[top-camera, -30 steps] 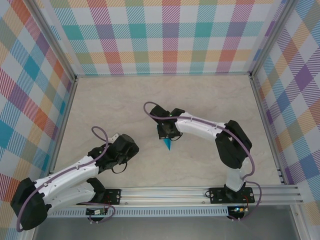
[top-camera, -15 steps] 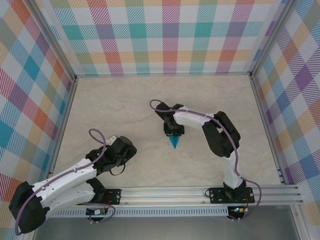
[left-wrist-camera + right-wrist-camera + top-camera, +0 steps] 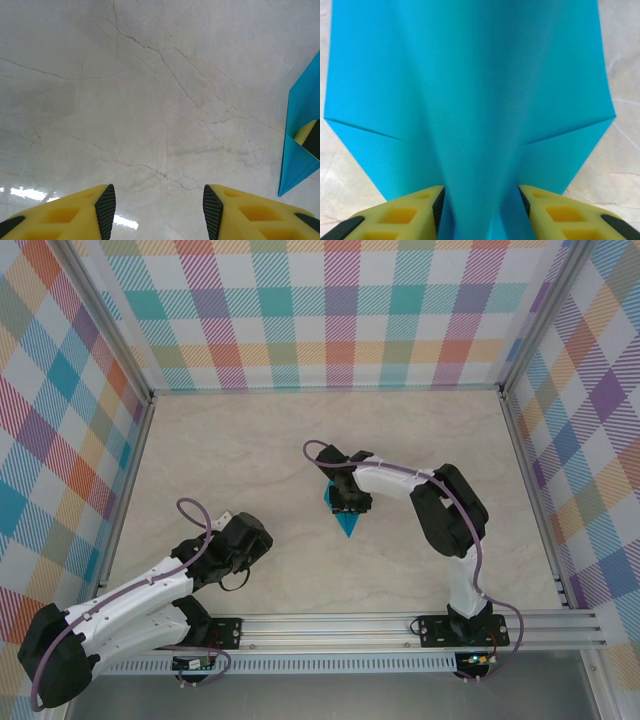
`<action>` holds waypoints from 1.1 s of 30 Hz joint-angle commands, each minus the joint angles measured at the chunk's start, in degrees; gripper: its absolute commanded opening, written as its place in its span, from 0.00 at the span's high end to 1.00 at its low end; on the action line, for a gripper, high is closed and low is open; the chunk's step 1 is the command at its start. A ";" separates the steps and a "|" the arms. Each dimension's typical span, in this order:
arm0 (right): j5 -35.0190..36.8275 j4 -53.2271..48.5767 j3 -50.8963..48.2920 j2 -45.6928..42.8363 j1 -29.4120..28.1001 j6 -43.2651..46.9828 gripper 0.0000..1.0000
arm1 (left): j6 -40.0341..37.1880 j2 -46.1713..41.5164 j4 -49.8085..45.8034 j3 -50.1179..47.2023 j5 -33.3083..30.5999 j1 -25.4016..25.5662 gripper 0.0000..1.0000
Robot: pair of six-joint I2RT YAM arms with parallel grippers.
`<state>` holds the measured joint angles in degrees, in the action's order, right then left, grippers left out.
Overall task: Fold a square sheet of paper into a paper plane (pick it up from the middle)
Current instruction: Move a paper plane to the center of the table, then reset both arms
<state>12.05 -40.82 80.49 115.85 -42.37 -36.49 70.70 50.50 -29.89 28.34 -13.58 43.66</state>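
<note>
The teal-blue paper plane (image 3: 348, 527) lies on the table's middle, its sharp tip pointing toward the arms. My right gripper (image 3: 347, 502) sits directly over its wide end. In the right wrist view the plane (image 3: 470, 90) spreads flat with its raised centre fold running between my open right gripper (image 3: 480, 205); the pads stand just beside the fold. My left gripper (image 3: 252, 540) is at the near left, open over bare table (image 3: 159, 212). The plane's edge (image 3: 300, 160) shows at the right border of the left wrist view.
The marble-look tabletop (image 3: 240, 450) is ringed by checked walls (image 3: 330, 310). An aluminium rail (image 3: 400, 625) with the arm bases runs along the near edge. Free table lies behind and to both sides of the plane.
My right gripper has opened from shut and shifted slightly right. The plane has come down flat on the table and its wings have spread. The left arm drew back a little.
</note>
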 commanded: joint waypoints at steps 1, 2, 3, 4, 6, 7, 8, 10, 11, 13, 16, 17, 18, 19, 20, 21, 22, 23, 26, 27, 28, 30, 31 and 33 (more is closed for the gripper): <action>-2.12 0.91 -2.49 -1.94 0.05 4.40 0.54 | -2.03 -0.52 -1.73 0.99 -1.45 -0.86 0.47; -2.20 0.91 -2.35 -4.05 0.09 5.17 0.51 | -2.56 -0.59 -2.29 1.34 -2.13 -0.87 0.46; -2.12 0.92 -2.35 -5.89 0.17 5.73 0.48 | -3.18 -0.60 -2.73 1.74 -2.57 -0.87 0.45; -1.92 0.88 -2.40 -8.08 0.14 6.28 0.45 | -3.99 -0.65 -3.25 2.13 -3.08 -0.91 0.44; -1.66 0.71 -2.52 -11.89 0.18 6.53 0.39 | -5.09 -0.65 -4.39 2.97 -4.26 -0.86 0.44; -1.37 0.25 -2.65 -13.86 0.23 6.43 0.37 | -5.58 -0.63 -5.00 3.33 -4.90 -0.90 0.43; -1.02 0.08 -2.98 -15.89 0.27 6.35 0.35 | -6.03 -0.63 -5.54 3.69 -5.47 -0.91 0.43; 0.61 -0.05 -4.41 -20.13 0.25 6.10 0.32 | -7.33 -0.66 -6.25 4.30 -6.51 -0.99 0.41; 2.51 -0.29 -5.40 -22.54 0.27 5.78 0.30 | -8.06 -0.56 -6.70 4.66 -7.07 -0.99 0.40; 8.28 -1.21 -7.59 -27.78 0.42 5.05 0.27 | -10.29 -0.59 -7.73 5.69 -8.82 -0.94 0.36; 19.77 -0.73 -12.35 -36.45 1.48 3.79 0.23 | -15.45 -0.58 -9.38 7.27 -14.12 -1.11 0.28; 23.76 0.50 -14.71 -39.04 2.43 4.24 0.23 | -17.62 -0.37 -9.76 7.79 -16.73 -1.21 0.25; 27.43 1.40 -16.58 -40.97 3.52 4.53 0.22 | -19.27 -0.10 -10.24 8.29 -19.23 -1.46 0.23; 30.79 2.75 -18.69 -43.01 5.32 5.18 0.18 | -21.32 0.34 -10.74 9.09 -21.63 -2.24 0.21; 32.48 6.38 -21.94 -44.61 7.32 8.35 0.15 | -24.00 1.17 -10.98 10.02 -23.65 -3.49 0.19; 32.63 10.95 -25.02 -45.93 9.21 12.28 0.15 | -26.02 2.10 -11.14 10.73 -24.92 -4.87 0.18; 32.67 15.63 -28.18 -46.98 11.41 17.01 0.15 | -27.92 3.37 -11.07 11.56 -26.42 -6.99 0.17; 32.61 18.23 -30.51 -47.67 13.89 18.78 0.15 | -29.71 4.90 -10.95 12.32 -27.49 -9.42 0.17; 25.39 26.30 -36.72 -47.29 23.24 21.27 0.14 | -34.69 9.28 -7.93 13.16 -28.13 -17.22 0.16; 23.09 29.60 -38.58 -46.66 25.45 22.50 0.15 | -36.21 10.32 -6.61 12.98 -28.81 -19.19 0.15; 21.16 34.20 -40.99 -45.60 27.45 24.18 0.15 | -37.18 11.35 -4.95 12.68 -30.49 -21.21 0.15; 16.27 42.52 -44.75 -43.04 30.47 26.39 0.14 | -41.72 12.22 1.27 10.77 -32.27 -23.99 0.14; 14.46 45.00 -45.54 -41.72 31.49 26.76 0.14 | -44.28 12.42 5.61 9.18 -32.35 -25.22 0.13; 9.80 50.54 -46.90 -39.21 32.48 28.47 0.15 | -49.58 13.12 12.27 7.52 -29.41 -27.70 0.12</action>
<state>30.70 -5.76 35.11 74.48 -10.87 -13.13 30.94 63.07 -28.21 37.82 -41.65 18.76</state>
